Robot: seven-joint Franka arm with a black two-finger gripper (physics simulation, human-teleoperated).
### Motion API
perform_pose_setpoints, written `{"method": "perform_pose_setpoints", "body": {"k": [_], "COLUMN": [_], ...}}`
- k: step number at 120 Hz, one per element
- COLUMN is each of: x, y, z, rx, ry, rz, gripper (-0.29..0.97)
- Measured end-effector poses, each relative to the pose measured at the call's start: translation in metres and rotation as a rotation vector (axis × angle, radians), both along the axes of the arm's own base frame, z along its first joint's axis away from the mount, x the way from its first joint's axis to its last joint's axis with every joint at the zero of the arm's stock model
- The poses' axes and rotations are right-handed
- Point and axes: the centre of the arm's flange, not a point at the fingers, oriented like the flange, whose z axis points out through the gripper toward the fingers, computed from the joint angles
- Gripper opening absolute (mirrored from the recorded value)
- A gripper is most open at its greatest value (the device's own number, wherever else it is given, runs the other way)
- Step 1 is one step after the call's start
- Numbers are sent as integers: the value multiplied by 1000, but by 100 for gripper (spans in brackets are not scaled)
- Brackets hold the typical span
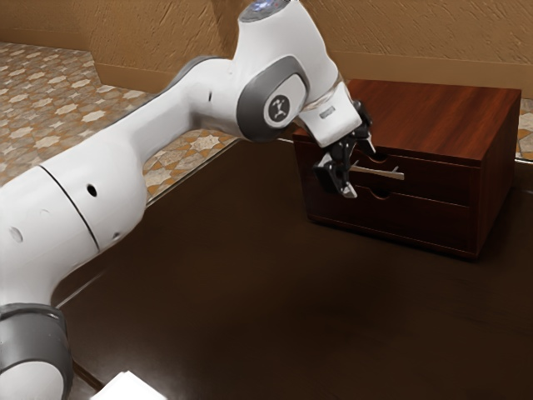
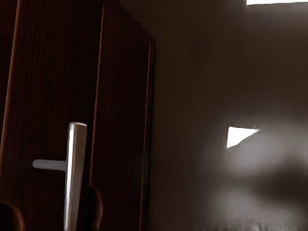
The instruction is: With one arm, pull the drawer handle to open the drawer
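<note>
Gripper (image 1: 340,177) hangs at the front of a dark wooden cabinet (image 1: 433,117), right at the end of the silver handle (image 1: 379,172) that lies toward the exterior view's left; whether it is spread or pressed together on the bar I cannot tell, since the black hand overlaps that end. The handle is a straight bar standing off the upper drawer (image 1: 441,171) and running level across its front, above a half-round notch. A lower drawer (image 1: 416,212) sits beneath, and the two fronts look level with each other. The cabinet stands on the far right part of a dark brown counter (image 1: 275,300), and the white arm (image 1: 125,192) reaches to it from the exterior view's left. Beyond the counter on that side lie a patterned tiled floor (image 1: 50,108) and a tan wall (image 1: 150,33), and a white thing (image 1: 125,387) shows at the counter's near edge. The wrist view adds close detail: the handle (image 2: 74,178) with its free end in sight, one short post joining it to the upper drawer (image 2: 48,86), the seam between that front and the lower drawer (image 2: 122,120), and the counter (image 2: 192,96) past the cabinet's base, with a grey blur near the hand.
</note>
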Motion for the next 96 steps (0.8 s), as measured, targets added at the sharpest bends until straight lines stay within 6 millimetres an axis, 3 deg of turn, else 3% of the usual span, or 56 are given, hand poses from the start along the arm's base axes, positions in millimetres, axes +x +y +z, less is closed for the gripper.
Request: {"method": "perform_pose_setpoints", "body": {"k": [46,96], "x": [16,23], "y": [12,17], "z": [-26,-35], "rx": [31,47], "ry": [-15,-22], "rz": [-40,-67], "gripper": [68,68]}}
